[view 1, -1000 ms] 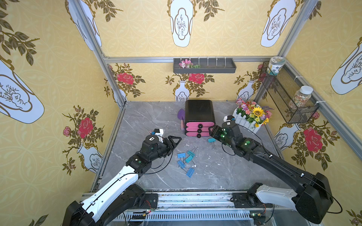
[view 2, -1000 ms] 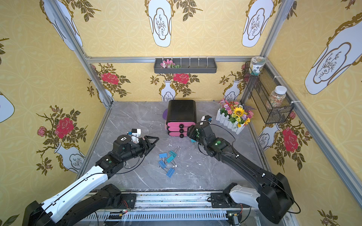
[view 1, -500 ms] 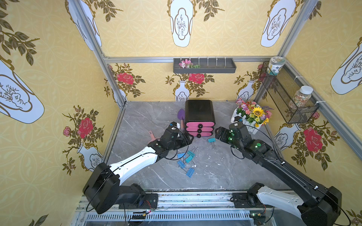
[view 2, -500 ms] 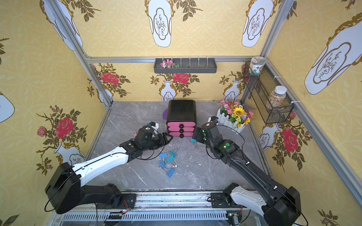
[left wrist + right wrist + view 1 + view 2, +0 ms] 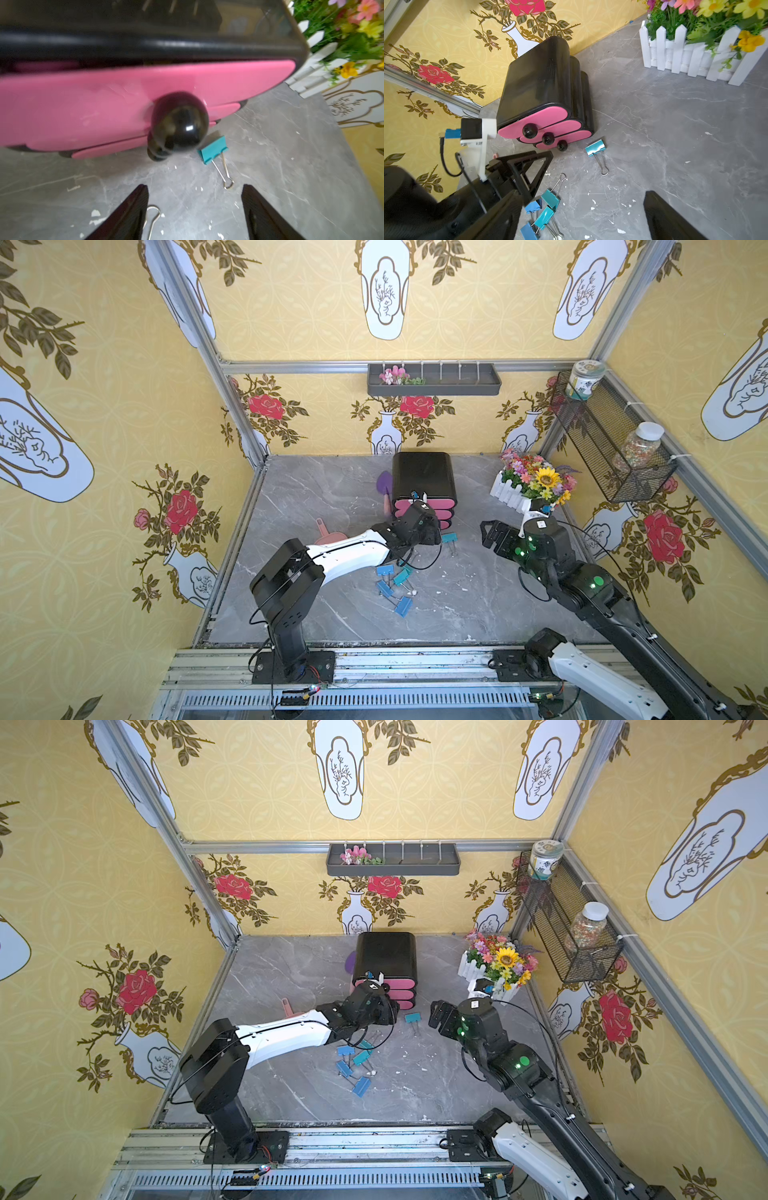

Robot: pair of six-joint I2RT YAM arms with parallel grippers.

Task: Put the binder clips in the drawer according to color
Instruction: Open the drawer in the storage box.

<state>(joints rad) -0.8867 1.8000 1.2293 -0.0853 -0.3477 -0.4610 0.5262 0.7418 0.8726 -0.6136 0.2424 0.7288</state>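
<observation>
The drawer is a black cabinet with three pink fronts and round black knobs, standing at the back middle in both top views. My left gripper is open right in front of it. In the left wrist view its jaws stand apart, with the top knob just ahead of the tips. One teal binder clip lies beside the bottom drawer. Several blue and teal binder clips lie in a heap under the left forearm. My right gripper is wide open and empty, to the right of the lone clip.
A white-fenced flower box stands at the back right, close to the right wrist. A purple scoop lies left of the cabinet and a pink scoop behind the left arm. A wire basket hangs on the right wall.
The left arm has swung from left of the clip heap up to the drawer front. The right gripper has backed away to the right from the drawers and opened wider. The clips have not moved.
</observation>
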